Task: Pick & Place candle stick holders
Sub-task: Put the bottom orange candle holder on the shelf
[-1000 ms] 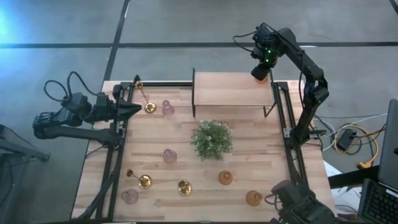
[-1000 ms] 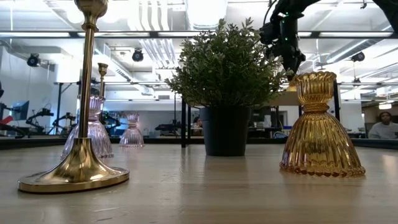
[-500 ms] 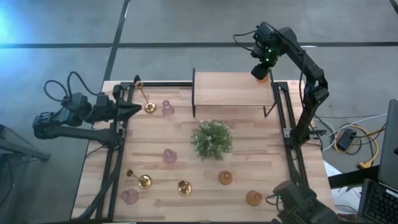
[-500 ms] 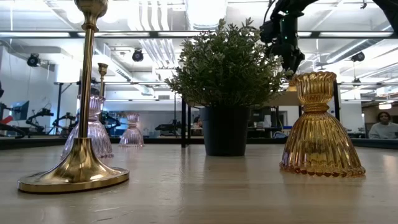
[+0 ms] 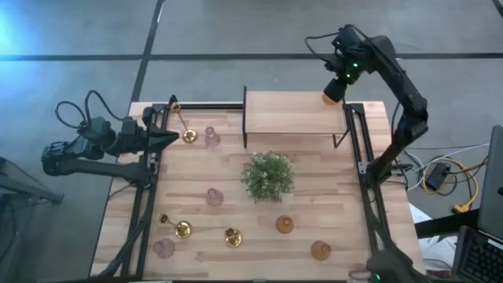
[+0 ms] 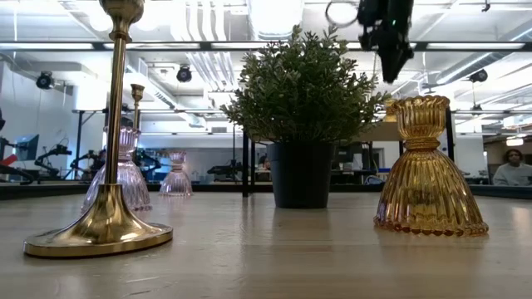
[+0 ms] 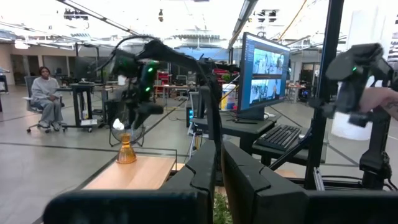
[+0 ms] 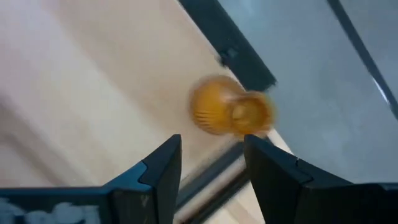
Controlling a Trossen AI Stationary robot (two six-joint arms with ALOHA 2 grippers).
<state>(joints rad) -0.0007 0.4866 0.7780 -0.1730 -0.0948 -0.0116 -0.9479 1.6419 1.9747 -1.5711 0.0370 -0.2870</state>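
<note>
Release is read from the right gripper (image 5: 343,69): its fingers are now spread and it has been lifted clear of the amber holder (image 5: 331,97), which is left standing at the raised shelf's (image 5: 291,114) far right corner, one placement apparently done. The left gripper (image 5: 169,138), pressed together and empty, is parked at the table's (image 5: 236,196) left edge. Counted on the table: three brass holders, three pink, two amber, one plant (image 5: 268,175).

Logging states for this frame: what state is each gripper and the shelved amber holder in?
amber holder: upright on the shelf corner, not gripped.
right gripper: open, empty, above it.
left gripper: shut, empty, at the table left edge.
</note>
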